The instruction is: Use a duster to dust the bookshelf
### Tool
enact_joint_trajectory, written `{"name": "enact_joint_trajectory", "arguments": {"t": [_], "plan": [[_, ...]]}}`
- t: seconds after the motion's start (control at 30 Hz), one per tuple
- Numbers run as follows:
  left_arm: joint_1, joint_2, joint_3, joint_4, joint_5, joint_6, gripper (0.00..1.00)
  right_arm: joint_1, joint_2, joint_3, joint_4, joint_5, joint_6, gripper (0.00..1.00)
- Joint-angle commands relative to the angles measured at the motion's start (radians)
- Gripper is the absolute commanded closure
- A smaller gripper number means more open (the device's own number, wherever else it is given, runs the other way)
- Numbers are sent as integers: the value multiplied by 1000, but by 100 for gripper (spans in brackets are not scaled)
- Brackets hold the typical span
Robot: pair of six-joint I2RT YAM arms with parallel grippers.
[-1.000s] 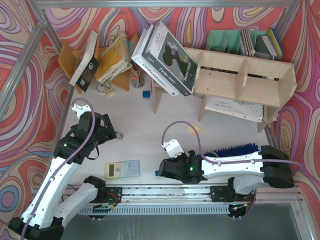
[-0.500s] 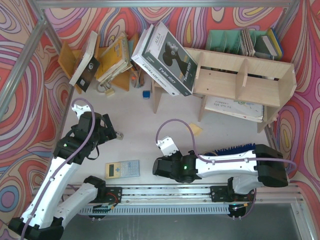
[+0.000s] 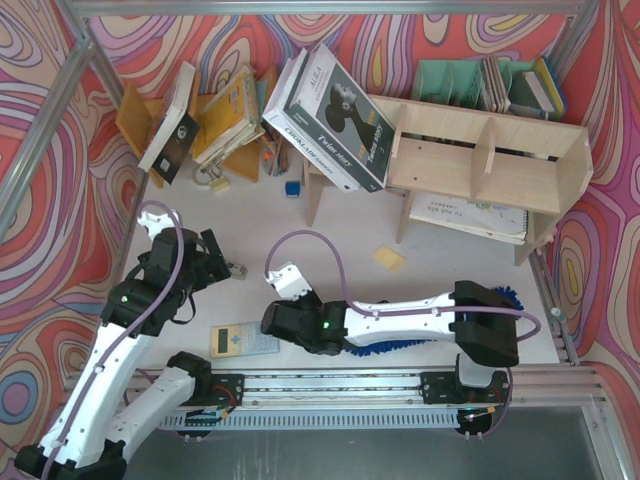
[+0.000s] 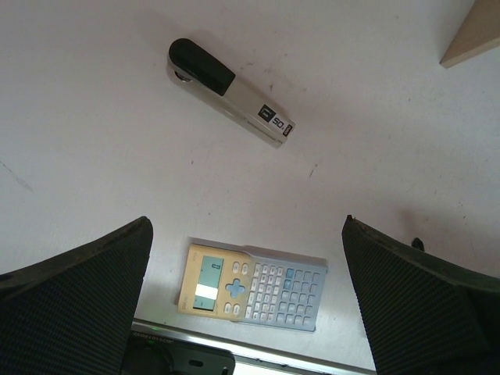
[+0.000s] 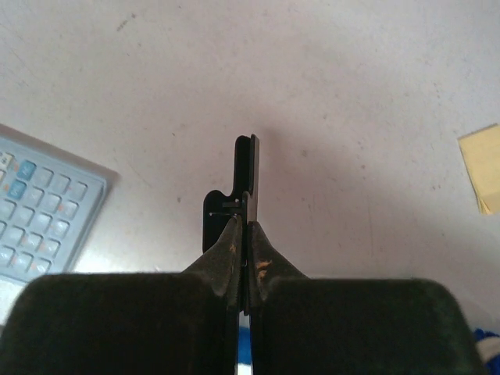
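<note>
The plywood bookshelf (image 3: 480, 165) stands at the back right. The blue fluffy duster (image 3: 392, 346) lies low on the table, mostly hidden under my right arm, with its far end showing by the elbow. My right gripper (image 3: 272, 320) is shut but does not hold the duster, whose blue handle lies on the table below it in the right wrist view. My left gripper (image 3: 228, 268) is open and empty. In the left wrist view it (image 4: 246, 226) hangs above a white-and-black stapler (image 4: 230, 94).
A calculator (image 3: 243, 338) lies at the near edge beside my right gripper and shows in both wrist views (image 4: 251, 285) (image 5: 39, 211). A yellow note (image 3: 389, 258) lies mid-table. Large books (image 3: 335, 105) lean on the shelf's left end. A teal organizer (image 3: 455, 80) and an orange rack (image 3: 140, 115) stand at the back.
My right arm has swung left along the near edge, leaving the duster where it lay on the table. My left arm has barely shifted.
</note>
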Motion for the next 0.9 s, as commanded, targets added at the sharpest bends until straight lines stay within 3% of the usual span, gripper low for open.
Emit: {"name": "enact_joint_trajectory", "arguments": {"t": [0.0, 0.5, 0.57, 0.77, 0.87], "plan": [[1, -20, -17, 8, -21, -3, 2, -15, 66, 72, 72, -6, -55, 91], [2, -33, -21, 8, -21, -6, 2, -48, 239, 232, 84, -68, -75, 91], [1, -26, -18, 6, -13, -5, 2, -51, 244, 232, 95, -76, -78, 87], [1, -18, -18, 9, -15, -3, 2, -54, 231, 239, 74, -72, -69, 61], [1, -11, -16, 3, -12, -4, 2, -53, 193, 208, 84, -68, -64, 56]]}}
